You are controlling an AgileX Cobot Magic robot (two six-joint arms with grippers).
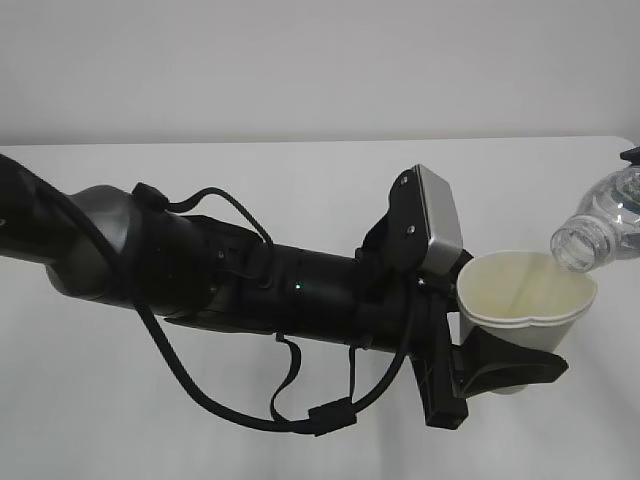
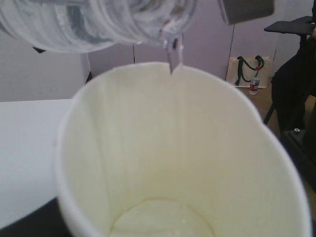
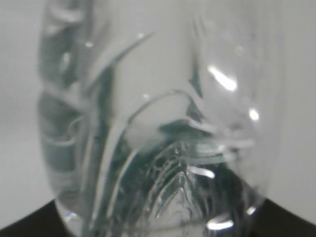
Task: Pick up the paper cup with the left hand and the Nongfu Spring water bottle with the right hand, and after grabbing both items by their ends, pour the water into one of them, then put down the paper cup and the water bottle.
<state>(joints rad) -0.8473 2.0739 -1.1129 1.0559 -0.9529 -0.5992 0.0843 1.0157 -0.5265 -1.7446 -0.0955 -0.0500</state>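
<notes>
My left gripper [image 1: 500,360] is shut on the lower part of the white paper cup [image 1: 525,290], which it holds off the table, mouth up and leaning slightly. The clear ribbed Nongfu Spring water bottle [image 1: 605,225] comes in from the right edge, tipped, with its open neck over the cup's rim. In the left wrist view a thin stream of water [image 2: 173,57] falls from the bottle [image 2: 98,19] into the cup [image 2: 173,148], and a little water [image 2: 163,222] lies on its bottom. The bottle's base [image 3: 163,148] fills the right wrist view, with black fingers [image 3: 29,222] on either side of it.
The long black left arm [image 1: 250,280] with its looping cables crosses the white table [image 1: 300,170] from the left. Past the table's edge, the left wrist view shows a pale bag [image 2: 247,71] on the floor and a black chair [image 2: 296,74].
</notes>
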